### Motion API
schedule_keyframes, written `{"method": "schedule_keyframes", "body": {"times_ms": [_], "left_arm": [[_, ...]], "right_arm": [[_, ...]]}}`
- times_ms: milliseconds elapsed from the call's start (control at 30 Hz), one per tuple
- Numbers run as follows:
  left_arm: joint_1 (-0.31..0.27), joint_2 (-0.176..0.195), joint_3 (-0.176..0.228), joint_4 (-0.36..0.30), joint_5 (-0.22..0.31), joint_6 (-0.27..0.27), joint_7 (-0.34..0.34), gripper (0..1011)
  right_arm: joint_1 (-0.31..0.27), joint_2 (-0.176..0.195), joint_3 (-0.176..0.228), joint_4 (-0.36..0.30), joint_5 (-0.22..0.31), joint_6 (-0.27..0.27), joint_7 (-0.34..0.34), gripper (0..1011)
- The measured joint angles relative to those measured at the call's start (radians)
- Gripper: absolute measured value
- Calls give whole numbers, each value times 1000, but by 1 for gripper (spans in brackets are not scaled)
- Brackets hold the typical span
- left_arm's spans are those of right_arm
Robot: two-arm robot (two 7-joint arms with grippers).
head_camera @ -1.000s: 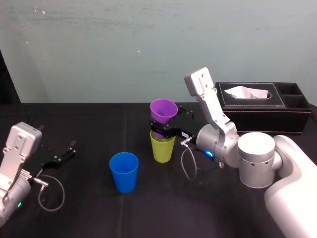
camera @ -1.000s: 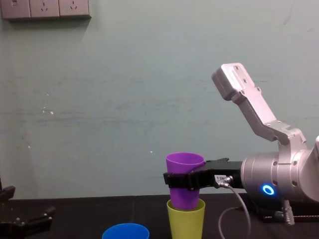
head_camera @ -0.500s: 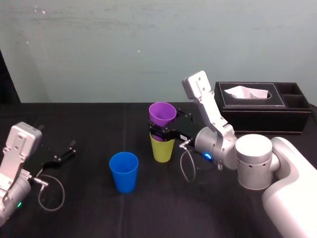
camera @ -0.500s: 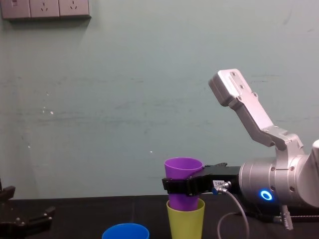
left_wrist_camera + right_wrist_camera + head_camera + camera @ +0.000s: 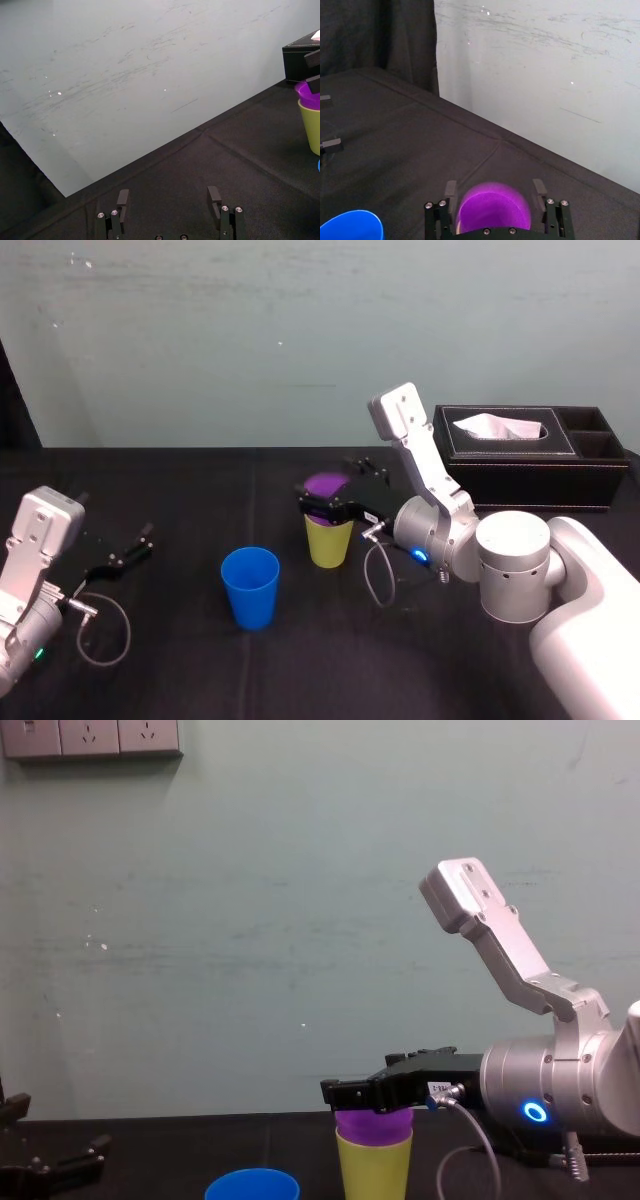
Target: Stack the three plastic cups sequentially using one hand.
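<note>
The purple cup (image 5: 324, 484) sits nested in the yellow cup (image 5: 328, 540) at mid-table, with just its rim above the yellow rim (image 5: 372, 1123). My right gripper (image 5: 327, 485) is open, its fingers (image 5: 451, 192) standing on either side of the purple rim (image 5: 492, 207) with a small gap. The blue cup (image 5: 250, 586) stands upright by itself, nearer to me and to the left of the pair. My left gripper (image 5: 168, 197) hangs open and empty above the cloth at the far left (image 5: 125, 555).
A black tissue box (image 5: 530, 455) stands at the back right behind my right arm. A black cloth (image 5: 180, 490) covers the table and a pale wall rises close behind it. A cable loops on the cloth by my left arm (image 5: 100, 625).
The purple cup has dropped out of my right gripper's hold into the yellow cup. The gripper's fingers have spread apart and stayed at the same height.
</note>
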Motion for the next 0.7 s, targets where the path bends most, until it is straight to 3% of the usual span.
{"method": "schedule_keyframes", "body": {"times_ms": [133,433,700], "left_arm": [[0,0,0,0,0,0,0,1000],[0,0,0,0,0,0,0,1000],[0,0,0,0,0,0,0,1000]], "right_arm": [[0,0,0,-1,0,0,0,1003],[0,1,1,-2,1,0,0,1003],[-28,33,15,-50,27,-51,37,1003]]}}
